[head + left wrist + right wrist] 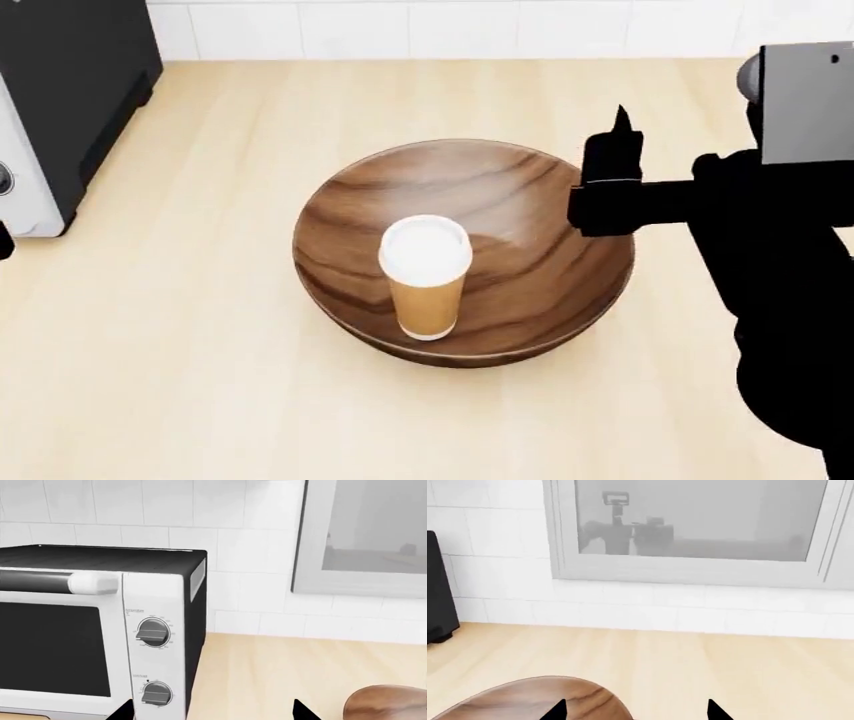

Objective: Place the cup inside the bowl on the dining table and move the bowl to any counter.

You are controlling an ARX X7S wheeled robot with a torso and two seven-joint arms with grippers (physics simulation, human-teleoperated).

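The cup (426, 277) stands upright in the bowl (534, 270), which sits on the tiled-back worktop (200, 380). The right claw (607, 185) hangs at the bowl's right rim, spread wide and empty. Delivery looks done; next, pull clear. The left claw is barely visible, its spread unclear.

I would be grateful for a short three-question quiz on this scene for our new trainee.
1. True or false: the cup stands upright inside the bowl.
2. The bowl rests on: A) a sink, B) a stove, C) the counter.
3. Which appliance stands on the counter at the left arm's side?

Key:
1. True; its white lid faces up.
2. C; white tiles back the light wood top.
3. The toaster oven, with two dials.

The right gripper sits by the bowl's rim, jaws apart and empty; the left gripper shows only two separated tips.
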